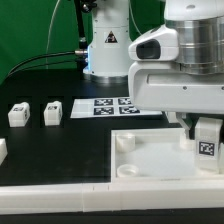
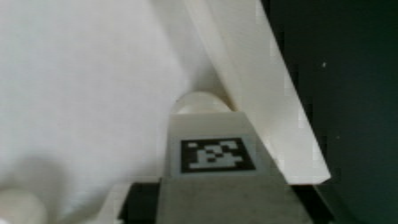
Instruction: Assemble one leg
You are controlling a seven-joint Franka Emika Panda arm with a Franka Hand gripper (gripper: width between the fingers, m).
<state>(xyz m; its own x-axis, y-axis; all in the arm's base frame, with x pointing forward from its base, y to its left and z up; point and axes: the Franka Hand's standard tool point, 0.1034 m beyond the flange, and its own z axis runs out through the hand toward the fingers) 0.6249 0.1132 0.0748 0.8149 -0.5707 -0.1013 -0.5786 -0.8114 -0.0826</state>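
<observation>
The gripper [image 1: 204, 128] is clamping the leg [image 1: 207, 148], its jaws pressing in on the block's sides. The leg is standing upright at the exterior view's right end of the white panel [image 1: 150, 158]. Whether it is seated in a socket cannot be told. The wrist view is showing its tag facing the camera, beside the panel's raised edge.

Count:
- **Legs:** at least four; one is held, one is cut off at the exterior view's left edge, and two loose legs [image 1: 18, 114] [image 1: 52, 111] are sitting side by side on the black table [image 1: 60, 150], well apart from the panel.
- **Panel:** one.
- **Marker board:** one marker board [image 1: 108, 106], lying behind the panel and carrying several tags.

The legs are showing black-and-white tags, with no legible writing. The robot base [image 1: 105, 50] is bearing a triangular sign, too small to read.
</observation>
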